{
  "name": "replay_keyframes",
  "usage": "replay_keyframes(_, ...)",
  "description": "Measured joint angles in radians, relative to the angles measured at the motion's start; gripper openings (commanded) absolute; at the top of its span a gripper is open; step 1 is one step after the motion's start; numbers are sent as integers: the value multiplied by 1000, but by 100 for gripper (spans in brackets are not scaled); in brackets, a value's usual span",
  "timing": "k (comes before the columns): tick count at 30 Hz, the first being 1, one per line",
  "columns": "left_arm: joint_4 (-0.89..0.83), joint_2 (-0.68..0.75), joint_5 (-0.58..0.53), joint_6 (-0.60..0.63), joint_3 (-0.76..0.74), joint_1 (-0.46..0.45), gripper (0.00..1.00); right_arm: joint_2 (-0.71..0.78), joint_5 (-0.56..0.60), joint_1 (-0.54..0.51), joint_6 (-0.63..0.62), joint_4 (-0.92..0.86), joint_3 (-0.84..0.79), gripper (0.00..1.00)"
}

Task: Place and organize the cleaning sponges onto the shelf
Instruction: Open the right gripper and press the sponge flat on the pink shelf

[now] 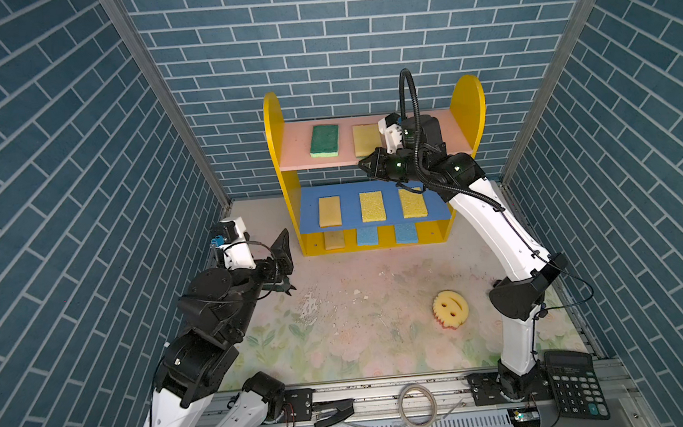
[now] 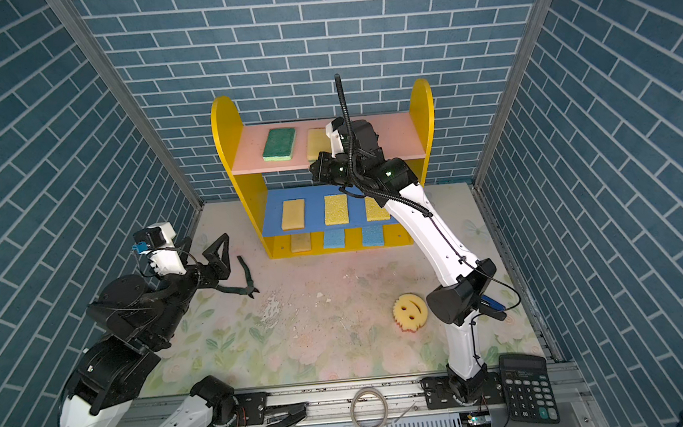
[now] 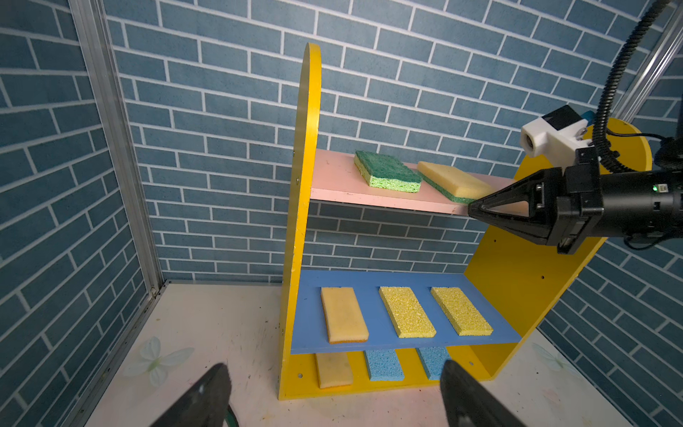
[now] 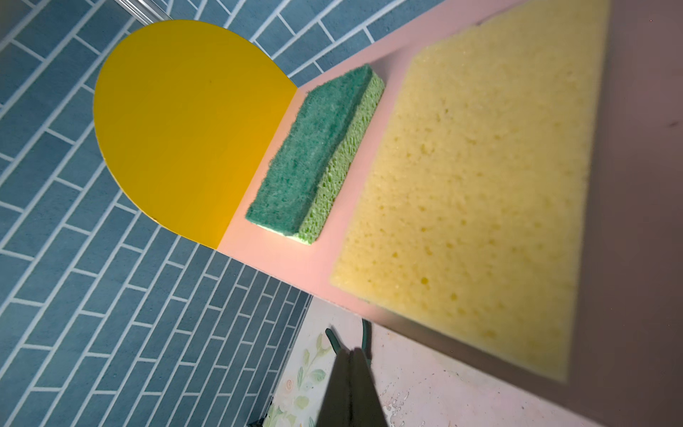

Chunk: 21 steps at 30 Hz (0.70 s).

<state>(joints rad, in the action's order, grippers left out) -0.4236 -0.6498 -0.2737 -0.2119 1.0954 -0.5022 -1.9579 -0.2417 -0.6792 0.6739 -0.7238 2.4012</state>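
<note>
R pincer pressed together, empty, just beside yellow sponge on shelf top: back straight off w/o dragging it, then fetch smiley sponge. L pincer spread.

Both top views look steeply down from high at the front, facing the back wall, taking in the table and shelf. The left wrist view looks at the shelf from low and near, off its left end. The right wrist view sits close over the pink top board, which all views share
</note>
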Motion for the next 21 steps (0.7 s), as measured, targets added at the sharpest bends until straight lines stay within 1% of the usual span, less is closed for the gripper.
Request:
replay_keyframes(8, -9, 0, -8, 7, 2, 0, 90, -5, 11, 8, -2, 2, 43, 0)
replay_keyframes(21, -13, 0, -22, 20, 2, 0, 90, -37, 11, 23, -1, 12, 48, 0)
